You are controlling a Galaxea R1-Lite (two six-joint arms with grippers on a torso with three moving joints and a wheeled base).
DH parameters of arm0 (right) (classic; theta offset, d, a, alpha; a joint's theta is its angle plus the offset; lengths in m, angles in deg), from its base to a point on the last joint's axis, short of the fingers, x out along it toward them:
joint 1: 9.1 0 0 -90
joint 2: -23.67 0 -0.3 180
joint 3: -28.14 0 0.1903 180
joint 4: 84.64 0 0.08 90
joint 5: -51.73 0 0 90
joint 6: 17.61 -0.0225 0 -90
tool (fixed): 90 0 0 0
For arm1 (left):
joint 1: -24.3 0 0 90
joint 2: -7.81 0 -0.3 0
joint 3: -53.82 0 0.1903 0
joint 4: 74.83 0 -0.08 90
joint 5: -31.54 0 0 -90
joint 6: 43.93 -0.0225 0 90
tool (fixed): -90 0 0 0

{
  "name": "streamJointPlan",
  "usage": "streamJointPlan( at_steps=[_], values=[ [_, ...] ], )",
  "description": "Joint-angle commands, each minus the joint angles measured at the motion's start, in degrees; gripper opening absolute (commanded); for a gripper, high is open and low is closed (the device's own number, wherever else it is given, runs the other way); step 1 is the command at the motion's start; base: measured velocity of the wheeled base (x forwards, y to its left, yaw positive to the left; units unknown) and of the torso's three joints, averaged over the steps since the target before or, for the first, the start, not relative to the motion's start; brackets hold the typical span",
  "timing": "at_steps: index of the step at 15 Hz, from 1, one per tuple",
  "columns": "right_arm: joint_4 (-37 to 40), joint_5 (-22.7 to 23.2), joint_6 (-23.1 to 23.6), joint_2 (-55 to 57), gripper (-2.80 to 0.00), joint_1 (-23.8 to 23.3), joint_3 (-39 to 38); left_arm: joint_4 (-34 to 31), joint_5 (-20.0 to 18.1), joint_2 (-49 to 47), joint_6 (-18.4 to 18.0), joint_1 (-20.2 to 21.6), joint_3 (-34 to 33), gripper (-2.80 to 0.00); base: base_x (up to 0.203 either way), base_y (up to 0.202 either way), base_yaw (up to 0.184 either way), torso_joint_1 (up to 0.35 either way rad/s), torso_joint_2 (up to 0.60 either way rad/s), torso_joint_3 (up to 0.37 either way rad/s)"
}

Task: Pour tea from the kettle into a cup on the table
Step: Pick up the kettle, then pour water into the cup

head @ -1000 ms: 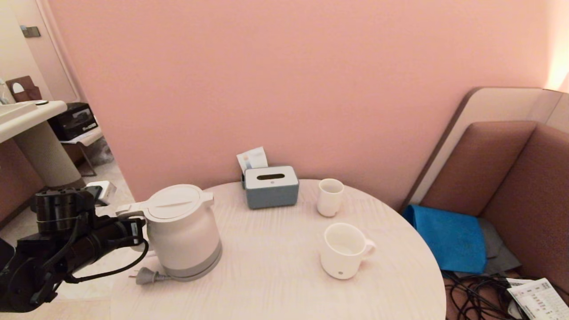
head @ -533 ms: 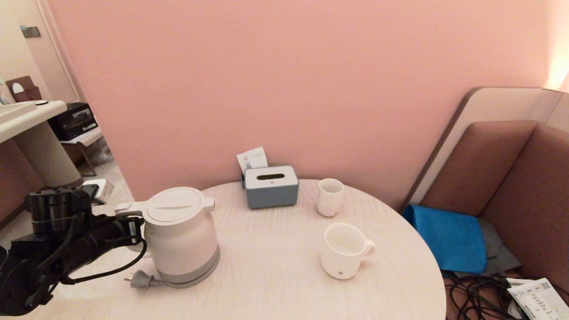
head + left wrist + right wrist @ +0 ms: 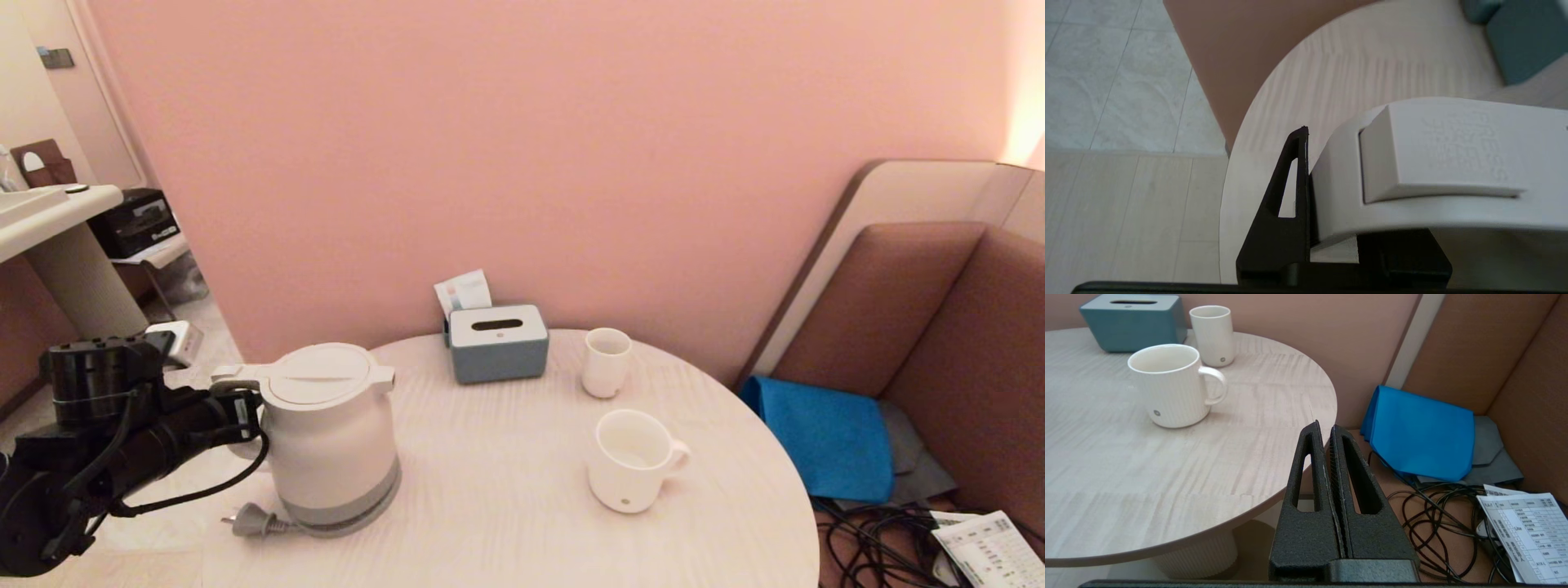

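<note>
Kettle (image 3: 331, 433) in about the same place as 1 s ago, upright again on table (image 3: 506, 506), lower left of head frame.
Left gripper (image 3: 237, 408) clamped on its handle (image 3: 1437, 171). Right gripper (image 3: 1327, 435) closed on nothing, off the table edge. Cup (image 3: 633, 461) right of centre, well apart from kettle.

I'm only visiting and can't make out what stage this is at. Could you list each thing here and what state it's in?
kettle: upright on its base, lid shut, unplugged.
left gripper: jaws shut on the kettle handle.
right gripper: jaws shut, empty, parked beside the table.
cup: upright, looks empty, untouched.
small cup: upright, untouched.
tissue box: closed, no tissue showing from its slot.
</note>
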Motion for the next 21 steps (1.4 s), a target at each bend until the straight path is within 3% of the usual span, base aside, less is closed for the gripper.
streamJointPlan(
  at_steps=[1, 6, 9, 15, 21],
  values=[
    [-0.01, 0.00, 0.02, 0.07, -2.80, -0.02, 0.00, 0.37, 0.03, 2.20, 0.69, -0.56, 1.02, -2.80, 0.000, 0.000, 0.000, 0.000, 0.00, 0.000],
    [-0.01, 0.00, 0.02, 0.07, -2.80, 0.06, 0.00, -0.55, 0.51, 4.37, 1.10, -1.86, 3.32, -2.80, 0.000, 0.000, 0.000, 0.000, 0.00, 0.000],
    [-0.01, 0.00, 0.02, 0.07, -2.80, 0.02, 0.00, -9.07, 1.22, 7.94, 1.11, -4.72, 8.79, -2.80, 0.000, 0.000, 0.000, 0.000, 0.00, 0.000],
    [-0.01, 0.00, 0.02, 0.07, -2.80, -0.02, 0.00, -29.00, 9.47, 10.86, 0.43, -15.97, 25.93, -2.80, 0.000, 0.000, 0.000, 0.000, 0.00, 0.000],
    [-0.01, 0.00, 0.02, 0.07, -2.80, 0.07, 0.00, -34.25, 17.61, 7.50, -4.61, -26.32, 35.93, -2.80, 0.000, 0.000, 0.000, 0.000, 0.00, 0.000]
  ],
)
